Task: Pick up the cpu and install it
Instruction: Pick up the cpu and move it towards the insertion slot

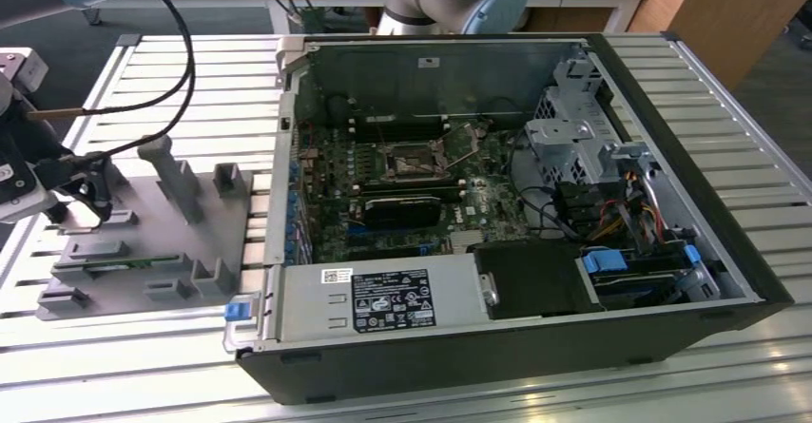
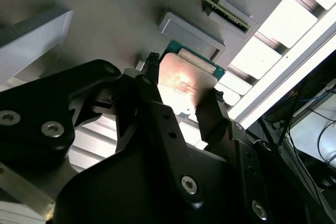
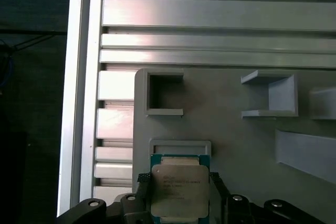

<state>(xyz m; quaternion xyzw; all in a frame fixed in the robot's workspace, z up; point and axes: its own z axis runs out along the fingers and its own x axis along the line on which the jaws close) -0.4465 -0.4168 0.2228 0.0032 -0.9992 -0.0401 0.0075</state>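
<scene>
Work surface: a bench (image 1: 748, 204) of ribbed aluminium slats, bright and reflective. An open computer case (image 1: 508, 356) occupies the middle and the exterior view's right, its dark, metal-framed socket (image 1: 413, 162) exposed on the green board. A matt grey moulded tray (image 1: 165, 242) with raised pockets and posts lies at the exterior view's left.

End effector (image 2: 184, 82): positioned over the tray at the exterior view's left. In both wrist views its black fingers (image 2: 152, 72) bracket the cpu (image 3: 179, 190) on two opposite edges and appear closed against them. Whether the chip is clear of the tray cannot be determined.

Cpu: flat, square, with a brushed silver-grey lid and a thin green rim. It sits at the tray, just beside a low rectangular grey stop (image 3: 180, 147).

Assessment: the pick-up stage is in hand. Good practice is to keep contact on the rim edges only, with both fingers square to the chip, and to hold it level, since the thin board offers little bearing and a tilted grip could let it slip.
</scene>
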